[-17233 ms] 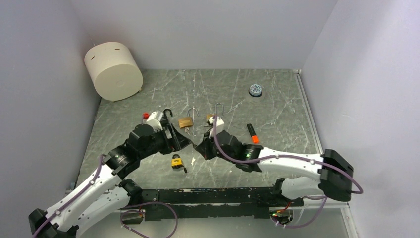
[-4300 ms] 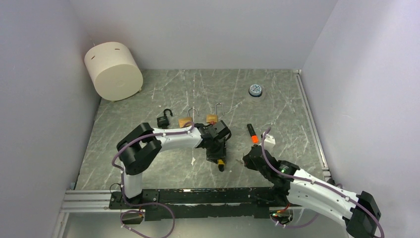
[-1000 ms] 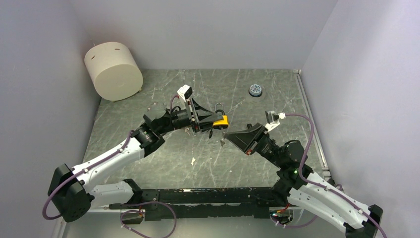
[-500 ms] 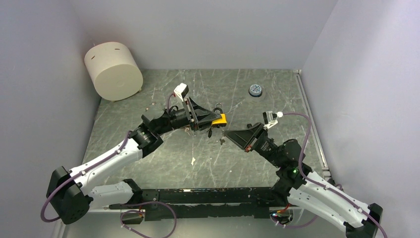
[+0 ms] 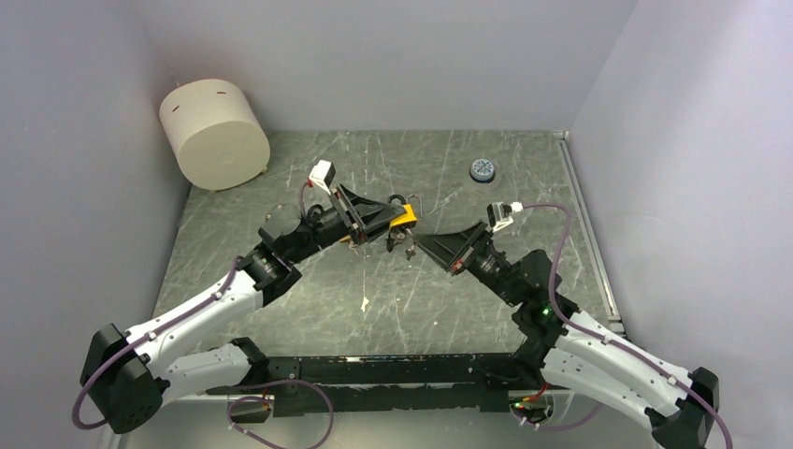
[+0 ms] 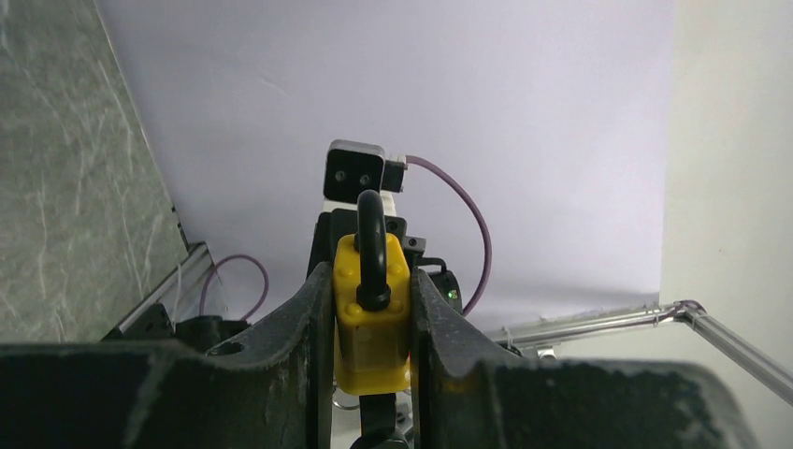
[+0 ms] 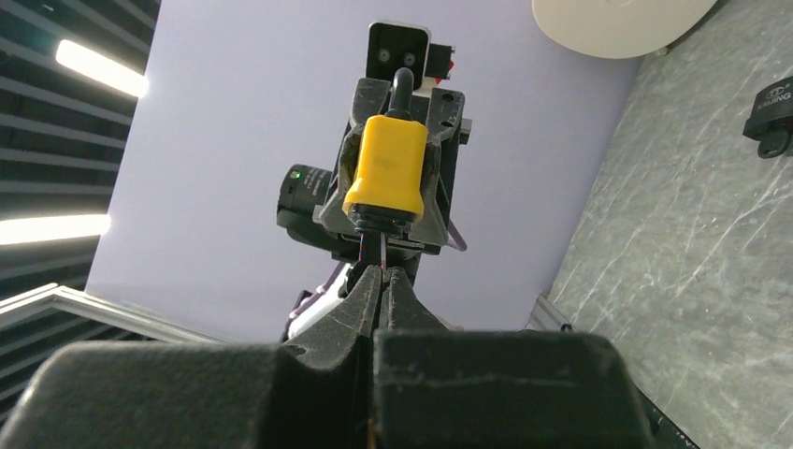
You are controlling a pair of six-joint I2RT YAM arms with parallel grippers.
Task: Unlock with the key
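Note:
The yellow padlock (image 5: 406, 217) with a black shackle (image 6: 371, 238) hangs above the table, and my left gripper (image 5: 396, 221) is shut on its body. In the left wrist view the padlock (image 6: 371, 323) sits squeezed between both fingers (image 6: 299, 327), shackle pointing up. My right gripper (image 5: 423, 242) faces it from the right, shut on the thin key (image 7: 382, 251). The key's tip touches the underside of the padlock (image 7: 385, 168), straight ahead of the right gripper (image 7: 383, 273). A black key head with a ring (image 6: 379, 426) dangles under the lock.
A white paper roll (image 5: 213, 134) stands at the back left. A small round blue tin (image 5: 483, 169) sits at the back right. A black padlock (image 7: 771, 105) lies on the marble table (image 5: 281, 309). A small white scrap (image 5: 364, 302) lies near the middle.
The left gripper has drawn back to the left with the padlock. The right gripper has followed up and to the left, bringing the key against the lock's underside.

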